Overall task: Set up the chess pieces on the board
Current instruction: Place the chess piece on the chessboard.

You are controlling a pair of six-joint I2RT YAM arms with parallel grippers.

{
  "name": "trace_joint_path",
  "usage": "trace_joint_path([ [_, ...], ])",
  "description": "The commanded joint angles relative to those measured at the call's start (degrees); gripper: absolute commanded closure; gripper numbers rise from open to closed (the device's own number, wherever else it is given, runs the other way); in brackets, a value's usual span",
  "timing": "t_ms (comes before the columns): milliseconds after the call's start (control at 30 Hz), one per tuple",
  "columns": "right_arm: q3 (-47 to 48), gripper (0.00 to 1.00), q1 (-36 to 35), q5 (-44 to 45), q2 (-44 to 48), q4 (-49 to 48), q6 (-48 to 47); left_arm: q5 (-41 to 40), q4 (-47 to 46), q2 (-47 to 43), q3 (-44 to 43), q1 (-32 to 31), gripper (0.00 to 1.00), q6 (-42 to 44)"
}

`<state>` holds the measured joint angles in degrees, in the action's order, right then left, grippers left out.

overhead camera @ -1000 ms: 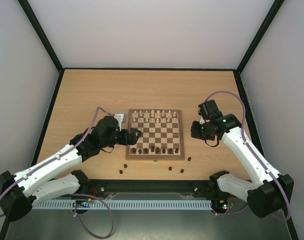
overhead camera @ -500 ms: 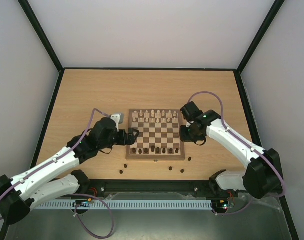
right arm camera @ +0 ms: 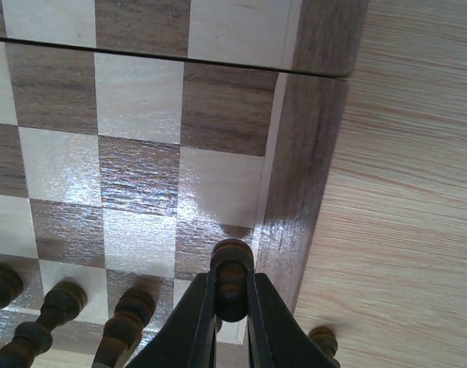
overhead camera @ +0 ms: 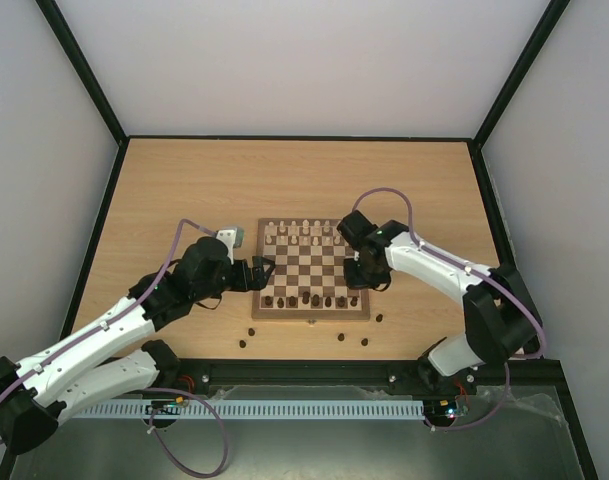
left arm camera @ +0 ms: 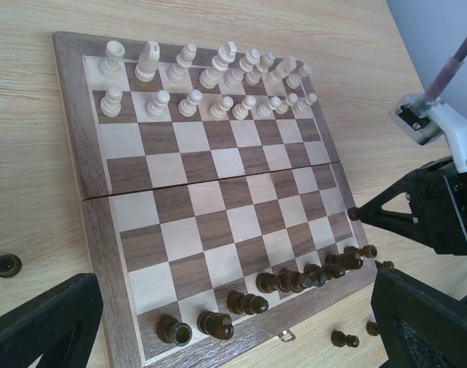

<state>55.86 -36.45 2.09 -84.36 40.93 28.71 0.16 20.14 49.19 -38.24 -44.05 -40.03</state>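
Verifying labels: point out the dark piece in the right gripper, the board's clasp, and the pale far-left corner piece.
held dark piece (right arm camera: 231, 264), right wrist view, its rounded head.
clasp (left arm camera: 285, 335), left wrist view, its metal loop.
pale corner piece (left arm camera: 112, 60), left wrist view, its body.

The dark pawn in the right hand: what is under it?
Under the dark pawn, gripped by the right hand, lies the board's outermost column beside the rim. The exact square beneath is covered by pawn and fingers.

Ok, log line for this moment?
right jaws: shut on dark piece, at board near-right corner | left jaws: open, beside board left edge | loose dark pieces: on table
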Motion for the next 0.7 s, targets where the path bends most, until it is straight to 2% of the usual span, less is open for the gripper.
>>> trace_joint_path([
  [0,1.22,0.94,-1.18,0.82,-2.18,0.5,0.04,-0.35,0.33,-0.13,0.67,0.37,0.01,-0.09],
  [667,1.77,0.91,-3.41,1.33,-4.51,1.14,0.73,-0.38,0.44,-1.04,1.6,0.57,0.01,-0.18],
])
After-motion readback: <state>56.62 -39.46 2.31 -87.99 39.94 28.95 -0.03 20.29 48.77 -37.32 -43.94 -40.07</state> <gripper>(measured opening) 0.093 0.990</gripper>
